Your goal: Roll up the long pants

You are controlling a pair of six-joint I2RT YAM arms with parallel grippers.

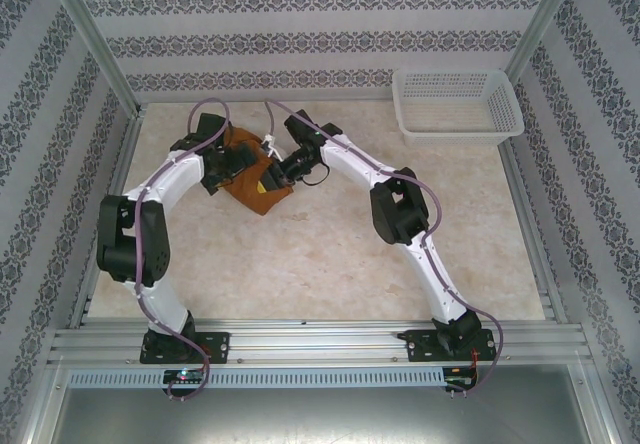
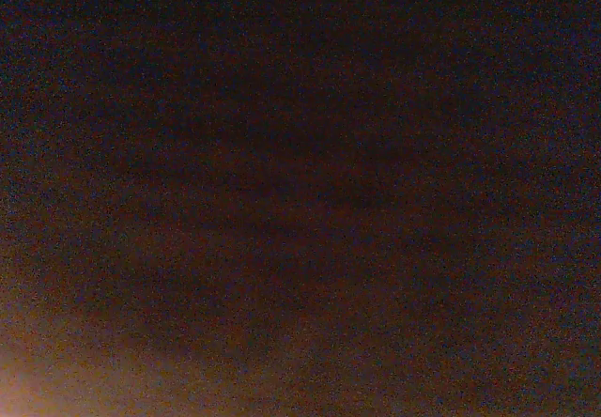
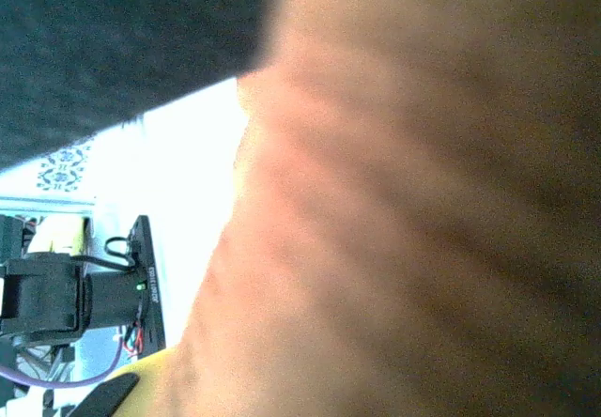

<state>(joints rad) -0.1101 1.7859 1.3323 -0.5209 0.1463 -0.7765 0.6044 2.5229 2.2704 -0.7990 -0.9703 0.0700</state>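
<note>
The long pants (image 1: 258, 192) lie bunched into a compact rust-brown bundle at the back left of the table, between the two arms. My left gripper (image 1: 232, 167) presses into the bundle's left side with its jaws spread wide, and in the left wrist view dark brown cloth (image 2: 300, 276) covers the lens. My right gripper (image 1: 283, 172) sits at the bundle's right edge, shut on a fold of the cloth. In the right wrist view the brown fabric (image 3: 394, 229) lies right against the camera and hides the fingers.
A white mesh basket (image 1: 457, 104) stands at the back right corner. Patterned walls and metal posts close in the table on three sides. A black arm part with a purple cable (image 3: 66, 295) shows to the left of the cloth.
</note>
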